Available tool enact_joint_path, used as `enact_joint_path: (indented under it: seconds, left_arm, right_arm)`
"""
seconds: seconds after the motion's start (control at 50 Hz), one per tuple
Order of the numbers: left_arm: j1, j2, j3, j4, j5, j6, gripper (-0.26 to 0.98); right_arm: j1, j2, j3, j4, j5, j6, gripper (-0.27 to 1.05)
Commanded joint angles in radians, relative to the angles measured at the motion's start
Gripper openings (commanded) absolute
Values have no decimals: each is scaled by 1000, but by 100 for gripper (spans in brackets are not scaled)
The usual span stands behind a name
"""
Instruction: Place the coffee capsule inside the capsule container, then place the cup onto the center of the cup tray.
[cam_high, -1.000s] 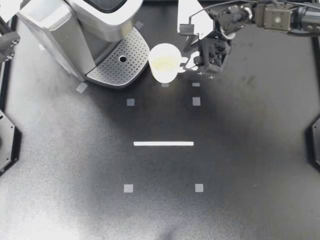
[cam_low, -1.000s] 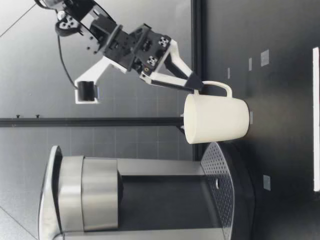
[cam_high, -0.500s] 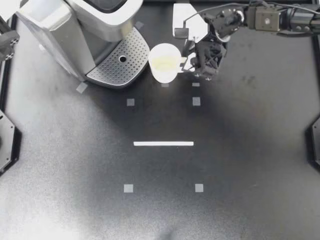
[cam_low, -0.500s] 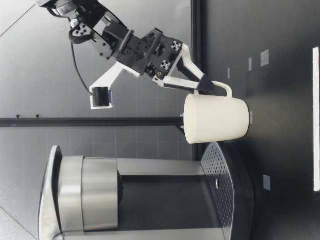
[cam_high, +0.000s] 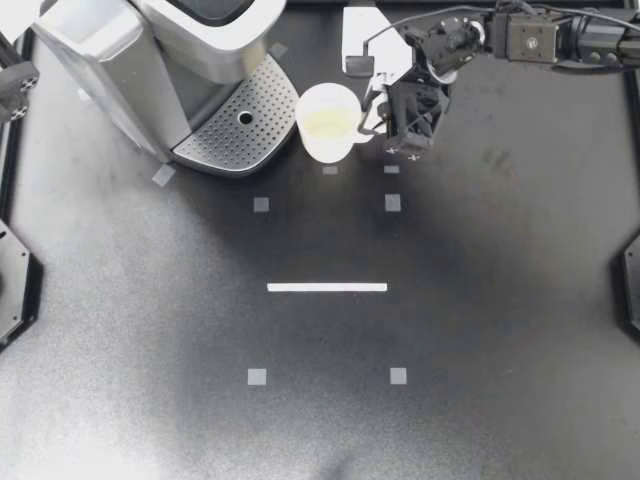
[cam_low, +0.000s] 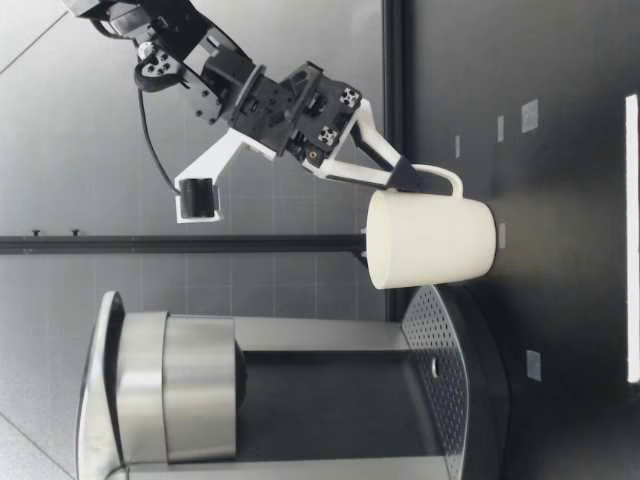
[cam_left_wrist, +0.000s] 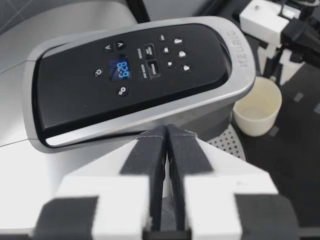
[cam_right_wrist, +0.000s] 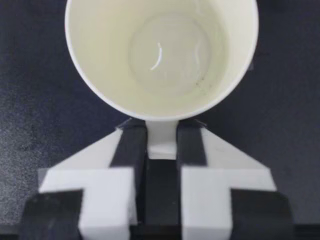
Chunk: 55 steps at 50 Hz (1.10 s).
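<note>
Slippage risk: right gripper (cam_high: 376, 117) fingers clamp only the handle (cam_right_wrist: 161, 137) of the white cup (cam_high: 328, 122), so a fast swing toward the cup tray (cam_high: 230, 135) could twist it loose.

- The right arm (cam_high: 530, 38) was built of black blocks, trailed by a black cable (cam_low: 145, 130).
- Pale screws (cam_low: 347, 97) were set in its wrist.
- The right gripper (cam_high: 380, 118) and left gripper (cam_left_wrist: 167, 142) were fitted with white fingers (cam_right_wrist: 95, 162) and black pads (cam_right_wrist: 132, 145).
</note>
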<state>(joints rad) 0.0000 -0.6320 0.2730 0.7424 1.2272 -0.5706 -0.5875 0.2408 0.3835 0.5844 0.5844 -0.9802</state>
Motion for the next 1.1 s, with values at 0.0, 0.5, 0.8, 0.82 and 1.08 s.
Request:
enact_joint_path:
  seconds: [0.0,0.5,0.8,0.82,1.08]
  left_arm:
    - [0,-8,-8,8,-9,-3,11]
    - [0,-46,25,12,-40,-26,11]
    - [0,-48,29,14,-46,-26,11]
    - [0,-48,31,14,-46,-26,11]
    - [0,-49,29,14,-46,-26,11]
  right_arm:
    - [14,-57,-15,5,2,2,9]
    - [52,-152,-18,25,-6,8,9]
    - [52,-69,-133,26,-32,11,9]
    - [52,-63,-144,26,-31,11,9]
    - [72,8,-227,26,-3,5,9]
